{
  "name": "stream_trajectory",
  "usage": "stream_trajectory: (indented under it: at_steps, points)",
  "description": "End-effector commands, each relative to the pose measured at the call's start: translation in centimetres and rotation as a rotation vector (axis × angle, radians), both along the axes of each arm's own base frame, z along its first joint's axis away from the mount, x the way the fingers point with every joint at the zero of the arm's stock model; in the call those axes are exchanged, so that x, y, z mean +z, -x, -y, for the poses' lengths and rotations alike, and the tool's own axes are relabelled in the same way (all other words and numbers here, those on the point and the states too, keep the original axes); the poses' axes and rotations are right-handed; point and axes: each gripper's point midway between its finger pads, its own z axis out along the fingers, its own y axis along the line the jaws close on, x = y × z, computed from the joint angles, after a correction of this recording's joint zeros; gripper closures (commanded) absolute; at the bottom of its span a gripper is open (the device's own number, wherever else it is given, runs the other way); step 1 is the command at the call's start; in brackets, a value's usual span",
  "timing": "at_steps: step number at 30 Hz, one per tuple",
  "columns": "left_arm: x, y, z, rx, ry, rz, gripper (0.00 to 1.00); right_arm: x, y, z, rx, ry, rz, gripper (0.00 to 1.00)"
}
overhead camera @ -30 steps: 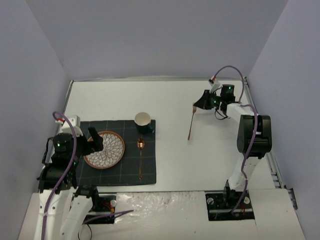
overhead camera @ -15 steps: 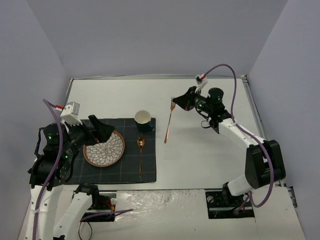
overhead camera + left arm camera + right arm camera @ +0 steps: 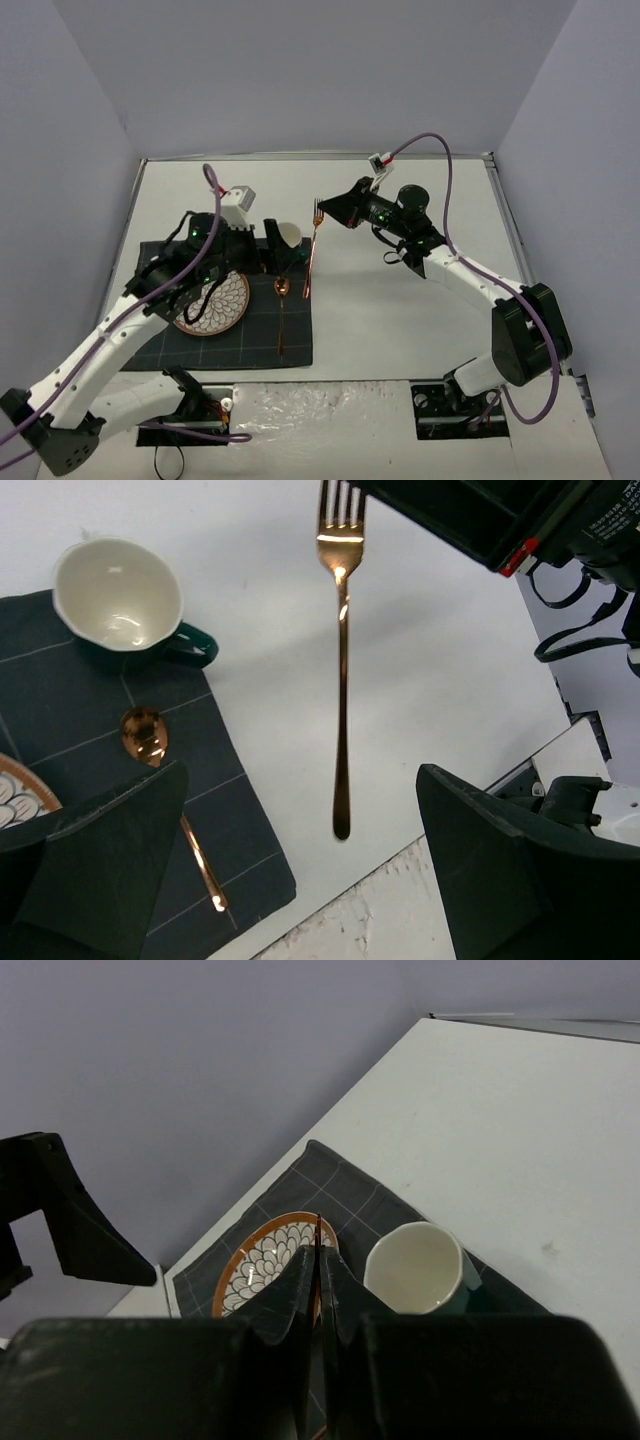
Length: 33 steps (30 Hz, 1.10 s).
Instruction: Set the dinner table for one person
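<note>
My right gripper is shut on the tine end of a copper fork. The fork hangs handle-down over the white dinner table, just right of the dark placemat. In the right wrist view its fingers pinch the fork edge-on. My left gripper is open and empty above the green cup. In the left wrist view the fork hangs between its wide-apart fingers. A patterned plate and a copper spoon lie on the placemat.
The cup and spoon sit at the placemat's right side. The plate and cup show below my right gripper. Grey walls enclose the table on three sides. The arm bases stand at the near edge.
My right gripper has carried the fork leftward to the placemat's right edge. My left arm has swung from over the plate, forward and right, to above the cup.
</note>
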Motion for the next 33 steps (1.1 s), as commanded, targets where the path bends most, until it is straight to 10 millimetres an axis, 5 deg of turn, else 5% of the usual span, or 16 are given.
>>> stream_trajectory:
  at_steps: [1,7,20,33]
  points:
    - [4.3,-3.0,2.5,0.038,0.067,0.154,0.08,5.9,1.4,-1.6,0.052,-0.134,0.146,1.00]
    - [2.7,-3.9,4.5,0.013,0.007,0.153,0.19,5.6,1.9,-2.6,0.087,-0.154,0.128,1.00]
    - [0.5,-3.7,5.3,0.002,-0.004,0.122,0.53,5.9,1.8,-3.0,0.100,-0.178,0.126,1.00]
    - [-0.6,-3.4,6.0,-0.015,-0.025,0.091,0.69,5.6,1.9,-3.3,0.102,-0.172,0.123,1.00]
